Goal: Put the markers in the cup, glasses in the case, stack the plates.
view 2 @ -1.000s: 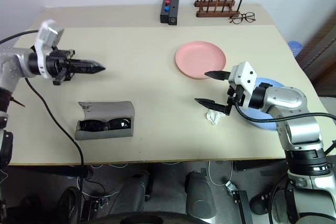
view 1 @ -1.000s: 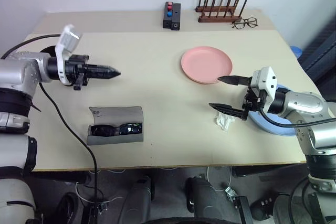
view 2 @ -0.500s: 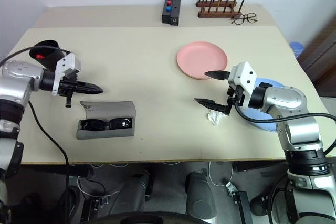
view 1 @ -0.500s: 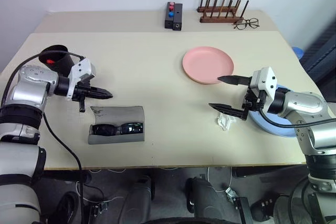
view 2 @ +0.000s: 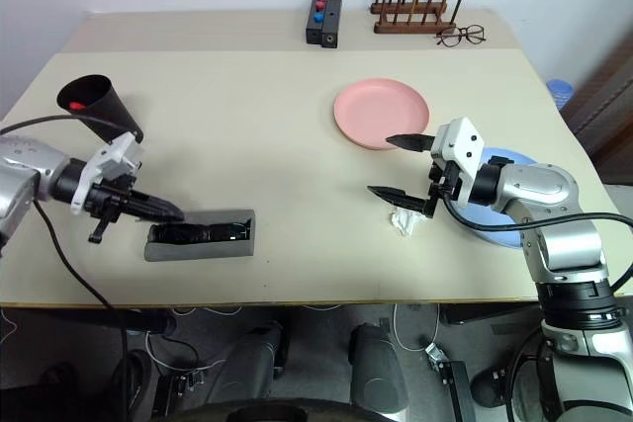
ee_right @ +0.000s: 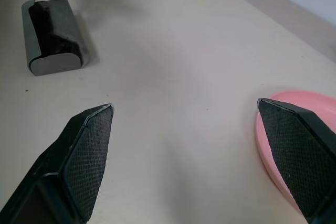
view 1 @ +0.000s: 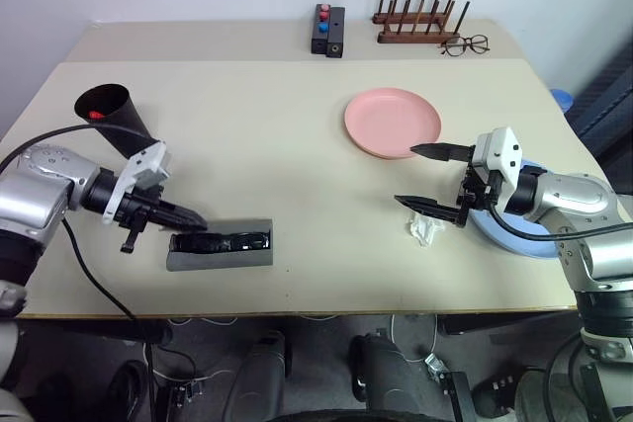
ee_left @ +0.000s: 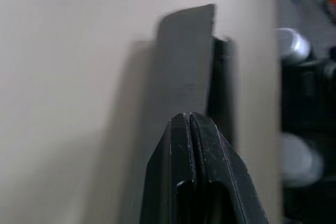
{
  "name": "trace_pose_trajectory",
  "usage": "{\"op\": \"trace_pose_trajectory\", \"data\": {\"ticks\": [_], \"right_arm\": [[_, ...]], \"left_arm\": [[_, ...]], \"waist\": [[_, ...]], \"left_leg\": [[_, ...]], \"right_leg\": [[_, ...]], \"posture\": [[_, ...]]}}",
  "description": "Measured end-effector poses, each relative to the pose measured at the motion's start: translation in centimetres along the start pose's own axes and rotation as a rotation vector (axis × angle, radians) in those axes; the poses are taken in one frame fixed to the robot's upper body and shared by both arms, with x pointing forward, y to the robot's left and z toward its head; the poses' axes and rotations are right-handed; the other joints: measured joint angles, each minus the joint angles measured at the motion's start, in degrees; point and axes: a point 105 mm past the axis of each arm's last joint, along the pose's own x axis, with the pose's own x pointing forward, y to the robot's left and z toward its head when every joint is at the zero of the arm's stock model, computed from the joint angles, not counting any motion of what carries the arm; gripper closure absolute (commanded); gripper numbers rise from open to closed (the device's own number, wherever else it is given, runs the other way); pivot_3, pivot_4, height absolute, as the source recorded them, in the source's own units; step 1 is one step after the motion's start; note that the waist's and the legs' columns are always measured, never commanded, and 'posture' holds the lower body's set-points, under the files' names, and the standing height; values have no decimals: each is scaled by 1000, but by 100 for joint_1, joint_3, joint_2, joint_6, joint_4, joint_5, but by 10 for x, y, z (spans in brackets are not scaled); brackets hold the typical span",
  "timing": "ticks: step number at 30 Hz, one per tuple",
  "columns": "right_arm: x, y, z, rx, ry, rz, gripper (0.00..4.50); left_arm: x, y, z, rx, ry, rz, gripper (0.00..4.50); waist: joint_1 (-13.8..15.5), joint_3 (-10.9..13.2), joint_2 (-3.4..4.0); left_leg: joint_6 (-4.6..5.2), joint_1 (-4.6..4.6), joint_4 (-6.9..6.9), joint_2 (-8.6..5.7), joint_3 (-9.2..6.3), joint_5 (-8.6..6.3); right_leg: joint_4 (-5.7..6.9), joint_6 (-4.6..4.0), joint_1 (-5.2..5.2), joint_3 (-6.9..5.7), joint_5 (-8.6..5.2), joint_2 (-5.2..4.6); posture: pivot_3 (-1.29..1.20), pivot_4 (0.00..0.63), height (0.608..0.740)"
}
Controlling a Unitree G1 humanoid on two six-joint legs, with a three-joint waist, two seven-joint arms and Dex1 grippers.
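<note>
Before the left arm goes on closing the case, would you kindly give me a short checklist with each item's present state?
1. Glasses lying inside the case: ok.
2. Left pincer shut, tips at the case's flap end: ok.
3. Flap fully folded over the glasses: not ok, the lenses show.
4. Right pincer open, apart from the pink plate: ok.
5. Markers in the cup: cannot tell; something red shows inside.
6. Plates stacked: not ok, the blue plate lies apart.

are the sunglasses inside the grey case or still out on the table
Inside. The sunglasses lie in the case, dark frame showing along its open side; its flap isn't closed over them. The left gripper, fingers shut, sits at the case's end.
</note>
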Motion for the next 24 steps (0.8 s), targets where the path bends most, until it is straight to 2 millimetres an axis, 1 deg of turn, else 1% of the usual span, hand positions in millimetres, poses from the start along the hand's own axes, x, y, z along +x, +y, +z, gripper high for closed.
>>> {"op": "trace_pose_trajectory", "data": {"ticks": [4, 6, 9, 11, 13, 15, 16, 18, 20, 21, 22, 24], "right_arm": [[-1, 0, -1, 1, 1, 0, 0], [-1, 0, -2, 2, 2, 2, 0], [-1, 0, -2, 3, 2, 2, 0], [-1, 0, -2, 4, 3, 2, 0], [-1, 0, -2, 4, 3, 0, 0], [-1, 0, -2, 3, 3, -5, 0], [-1, -1, -2, 4, 3, -13, 0], [-2, -3, -3, 5, 4, -30, 0], [-3, -10, -3, 10, 3, -70, 0], [-3, -13, -4, 8, 7, -89, 0], [-4, -19, -5, 4, 18, -115, 0], [-4, -26, -4, -7, 30, -148, 0]], "left_arm": [[7, -6, -15, -32, 16, -32, 4463], [7, -7, -15, -22, 12, -31, 4463], [7, -6, -13, -63, -9, -26, 4463], [10, -3, -8, -95, -37, -20, 4463], [10, 7, 3, -103, -109, 23, 4463], [2, 12, 17, -102, -191, 69, 4463], [-6, 14, 27, -107, -247, 94, 3955], [-17, 16, 44, -106, -336, 127, 3220], [-26, 19, 69, -100, -448, 152, 2256], [-30, 21, 80, -92, -495, 161, 1665], [-35, 22, 95, -74, -555, 172, 1253], [-40, 23, 114, -31, -624, 186, 286]], "waist": [[10, -1, 1], [12, -2, 3], [13, -2, 3], [24, -2, 3], [30, -1, 1], [16, 0, -1], [-1, 1, -1], [-14, 1, -1], [-1, 1, -1], [1, 1, -1], [11, 0, -1], [15, 0, -1]], "left_leg": [[0, 0, 0, 0, 2, 0], [0, 1, 0, 0, 2, 0], [0, 0, 0, 0, 2, 0], [0, 0, 0, -1, 2, 0], [0, -1, 2, -2, 0, 0], [0, -2, 2, -2, 0, 0], [1, -2, 0, -2, 1, 0], [1, 0, 0, -1, 1, 0], [1, 1, 2, -1, -1, 1], [0, 1, 4, -1, -1, 1], [0, 1, 7, -2, -1, 1], [0, 2, 8, -4, 0, 1]], "right_leg": [[-1, 0, 0, 0, 0, 0], [-1, 0, 0, 0, 0, 0], [-1, 0, 1, 0, -1, 0], [-2, 1, 1, 0, -1, 0], [-1, 3, 1, -2, -1, 0], [-1, 4, 1, -1, 0, 0], [-1, 6, 0, -1, 1, 0], [2, 11, -1, -1, 4, 1], [4, 22, 1, -3, 9, 3], [5, 25, 3, -3, 8, 3], [4, 30, 5, -3, 6, 3], [2, 30, 7, -2, 8, 1]], "posture": [[0, 150, 740], [0, 150, 740], [0, 150, 740], [0, 150, 740], [0, 150, 740], [0, 150, 740], [0, 150, 740], [0, 150, 740], [0, 150, 740], [0, 150, 740], [0, 150, 740], [0, 150, 740]]}}
